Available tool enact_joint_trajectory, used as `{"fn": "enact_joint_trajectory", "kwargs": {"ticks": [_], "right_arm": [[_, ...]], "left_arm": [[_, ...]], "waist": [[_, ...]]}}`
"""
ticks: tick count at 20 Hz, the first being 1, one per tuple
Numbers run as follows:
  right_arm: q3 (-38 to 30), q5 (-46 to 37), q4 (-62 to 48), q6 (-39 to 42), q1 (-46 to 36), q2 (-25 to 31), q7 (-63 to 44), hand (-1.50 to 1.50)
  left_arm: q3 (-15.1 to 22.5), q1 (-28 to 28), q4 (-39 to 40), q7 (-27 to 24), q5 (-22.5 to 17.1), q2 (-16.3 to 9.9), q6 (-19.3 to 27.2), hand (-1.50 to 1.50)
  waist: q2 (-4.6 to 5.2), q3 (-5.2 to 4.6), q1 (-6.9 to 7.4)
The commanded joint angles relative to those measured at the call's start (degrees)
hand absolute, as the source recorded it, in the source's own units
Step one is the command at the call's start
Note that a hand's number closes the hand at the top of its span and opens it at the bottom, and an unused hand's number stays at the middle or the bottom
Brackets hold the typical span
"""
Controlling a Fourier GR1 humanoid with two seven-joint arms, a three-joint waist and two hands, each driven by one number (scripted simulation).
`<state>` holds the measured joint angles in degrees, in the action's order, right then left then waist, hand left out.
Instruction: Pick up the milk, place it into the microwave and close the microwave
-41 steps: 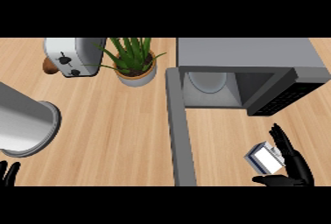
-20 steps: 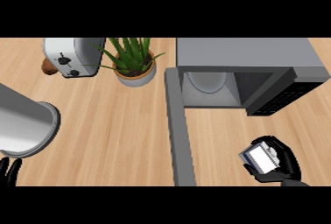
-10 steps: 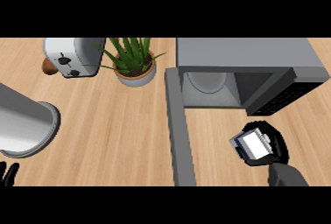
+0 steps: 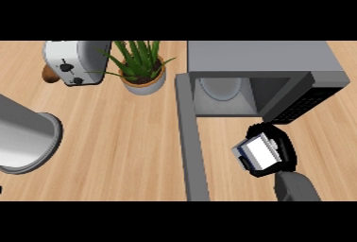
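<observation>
Milk in right hand, just short of the open microwave cavity.

Grey box-shaped microwave (image 4: 265,56) stands open, its long grey door (image 4: 191,151) swung out toward the robot; the cavity mouth lies just ahead and slightly left of the black right hand (image 4: 282,153). That hand is curled round the small white, blue-edged milk carton (image 4: 257,152), held above the wooden counter, long axis tilted toward the opening. Left hand is barely visible at the lower left edge; its state cannot be told.
</observation>
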<state>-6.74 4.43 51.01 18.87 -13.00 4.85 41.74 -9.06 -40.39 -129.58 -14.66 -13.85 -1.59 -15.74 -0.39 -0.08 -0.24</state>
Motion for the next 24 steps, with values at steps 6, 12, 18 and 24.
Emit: {"fn": "enact_joint_trajectory", "kwargs": {"ticks": [6, 12, 18, 24], "right_arm": [[9.86, 3.47, 34.95, -4.92, 18.35, -4.74, -17.98, 1.5], [16.07, 6.18, 47.42, -14.24, 20.57, -4.82, -28.71, 1.5], [23.58, 4.01, 44.09, -26.61, 12.41, -4.84, -28.81, 1.5], [24.0, 0.84, 37.35, -35.26, 2.22, -4.85, -30.42, 1.5]], "left_arm": [[0.06, -3.34, 0.45, -3.55, -0.07, 1.54, -2.28, -1.5], [-3.64, 2.0, 6.7, -3.81, -0.48, 1.36, -3.78, -1.5], [-5.72, -2.3, 2.45, -2.69, -3.73, 1.55, -6.01, -1.5], [-11.11, 1.09, 5.68, -1.5, -6.65, -1.25, -7.33, -1.5]], "waist": [[-0.06, -0.01, -0.15], [0.21, 0.03, 0.13], [0.31, 0.07, 0.87], [0.39, 0.06, 0.89]]}}
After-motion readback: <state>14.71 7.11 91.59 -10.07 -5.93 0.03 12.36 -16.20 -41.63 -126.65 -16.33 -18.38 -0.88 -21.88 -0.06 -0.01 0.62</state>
